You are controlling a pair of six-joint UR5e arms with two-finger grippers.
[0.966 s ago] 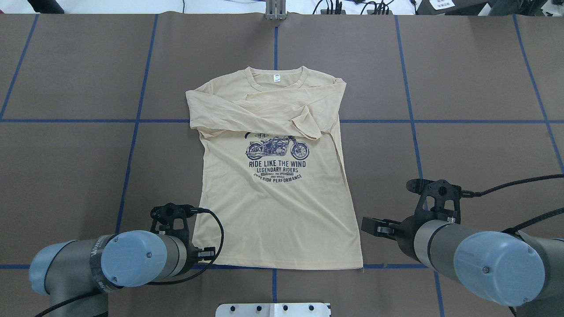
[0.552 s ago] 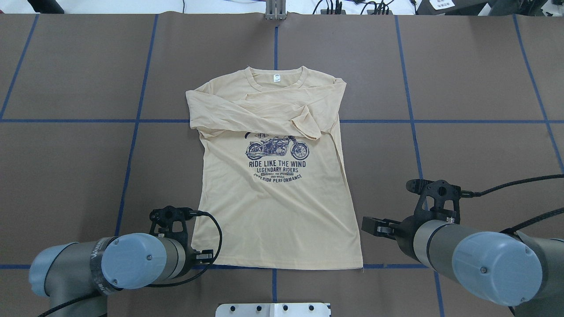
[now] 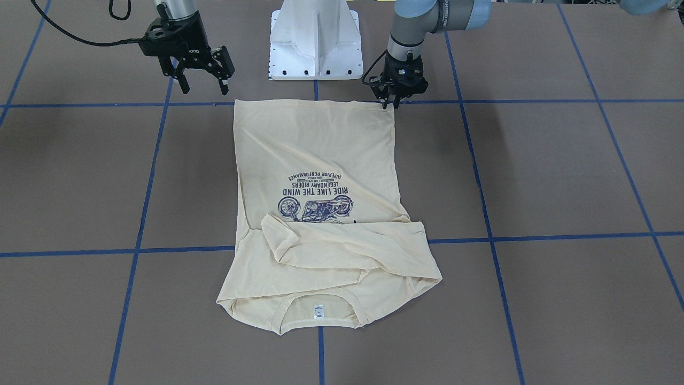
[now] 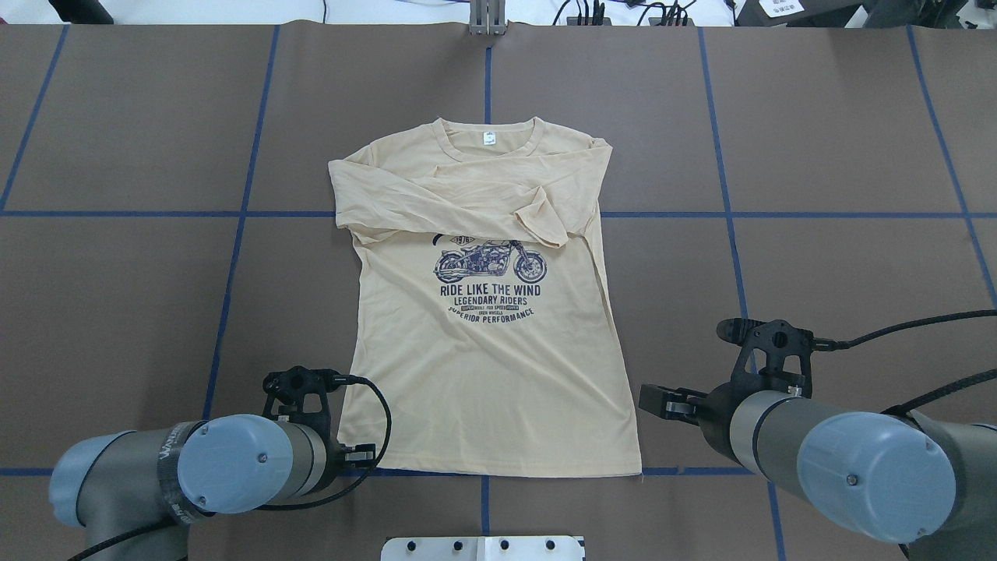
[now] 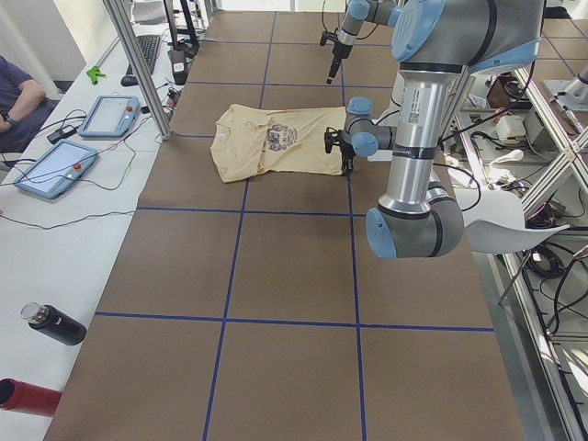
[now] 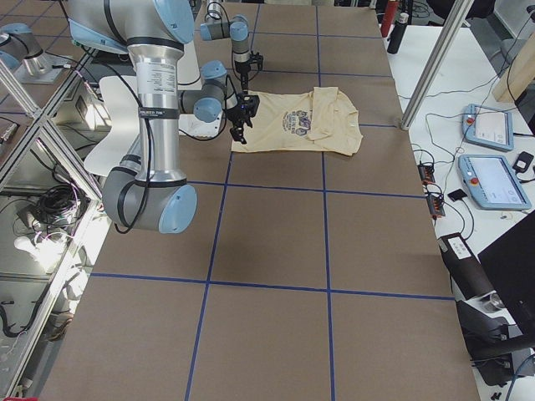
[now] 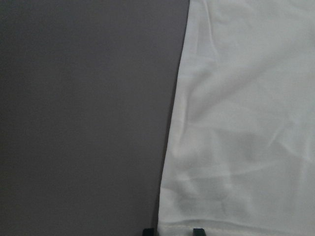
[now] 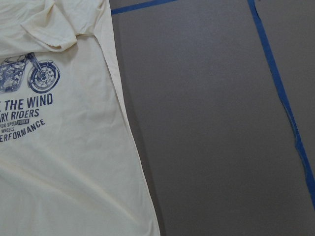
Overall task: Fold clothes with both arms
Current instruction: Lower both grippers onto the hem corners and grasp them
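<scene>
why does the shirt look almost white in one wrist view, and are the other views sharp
Left wrist view: the T-shirt reads washed-out grey-white and soft, likely too close to focus. Right wrist view: sharp, cream colour true, navy print legible. Front-facing view: even light, only soft shadows on the table. Side views: T-shirt small, print unreadable.

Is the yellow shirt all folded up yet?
Only partly. The T-shirt's two sleeves lie folded across the chest, but its body is spread flat down to the hem.
</scene>
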